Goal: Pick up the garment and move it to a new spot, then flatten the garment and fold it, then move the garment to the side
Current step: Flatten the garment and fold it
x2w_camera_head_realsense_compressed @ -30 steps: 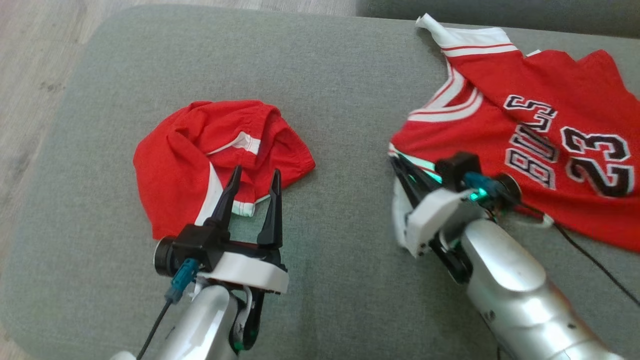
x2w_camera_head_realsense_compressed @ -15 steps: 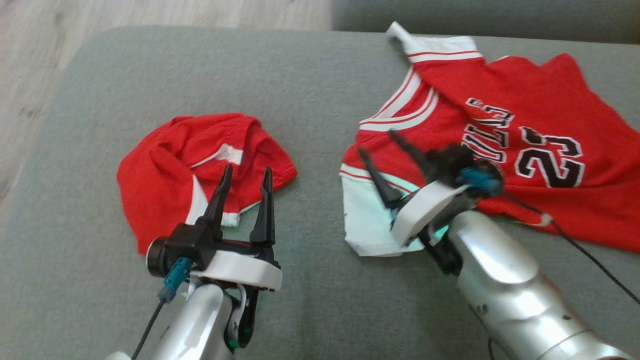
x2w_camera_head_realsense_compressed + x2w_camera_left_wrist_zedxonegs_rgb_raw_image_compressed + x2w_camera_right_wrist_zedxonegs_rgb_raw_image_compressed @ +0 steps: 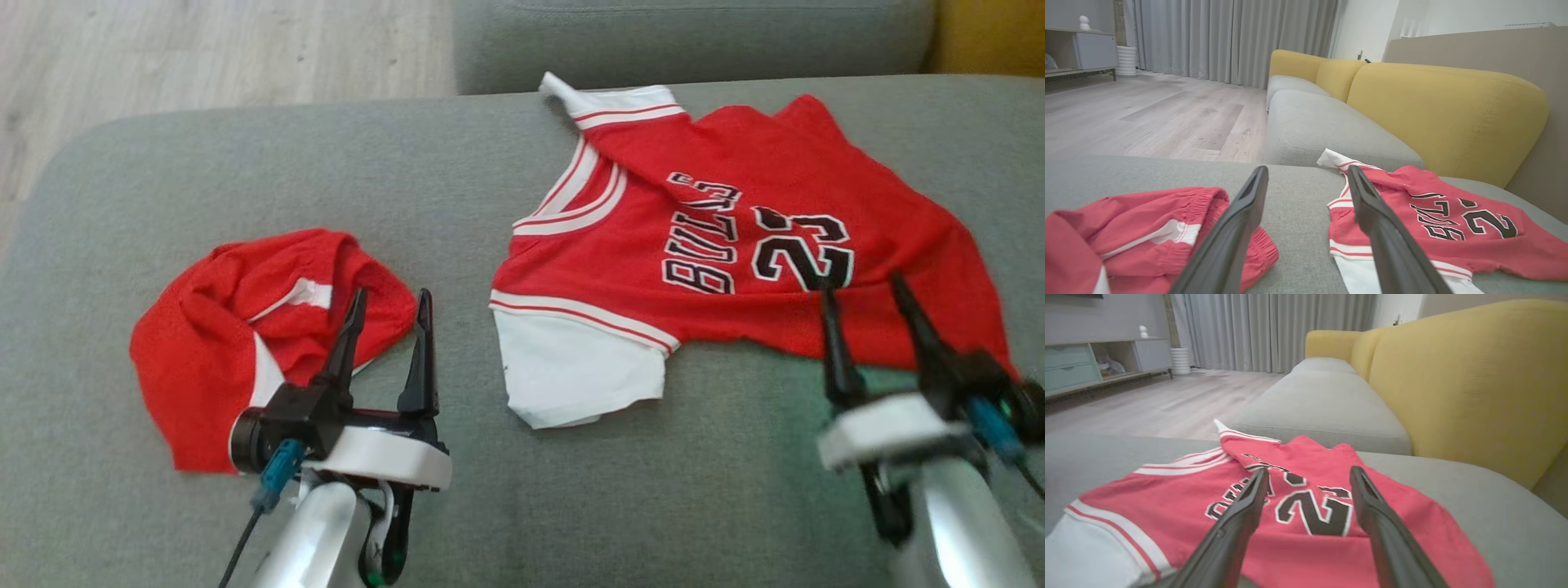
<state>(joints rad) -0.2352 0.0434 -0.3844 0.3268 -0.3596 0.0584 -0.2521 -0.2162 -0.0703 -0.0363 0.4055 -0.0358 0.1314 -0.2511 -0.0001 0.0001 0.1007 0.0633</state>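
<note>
head view: red white-trimmed fabric jersey lies half-spread at centre right on the grey sofa seat, apparently placed for flattening. right hand is spread and empty at its lower edge.
left wrist view: left hand is spread and idle beside crumpled red shorts.
right wrist view: jersey lies just ahead, within reach for smoothing.

Two red garments lie on the near grey seat cushion: one jersey on the right and one crumpled pair of shorts on the left. The jersey bears one word and two digits, a 2 and a 3. There are two grippers, the left gripper and the right gripper, each with two dark fingers. Two further grey seat cushions make three in all, with three yellow back cushions along the right. Far left stand one cabinet, one white ribbed pot and one small white figure.
</note>
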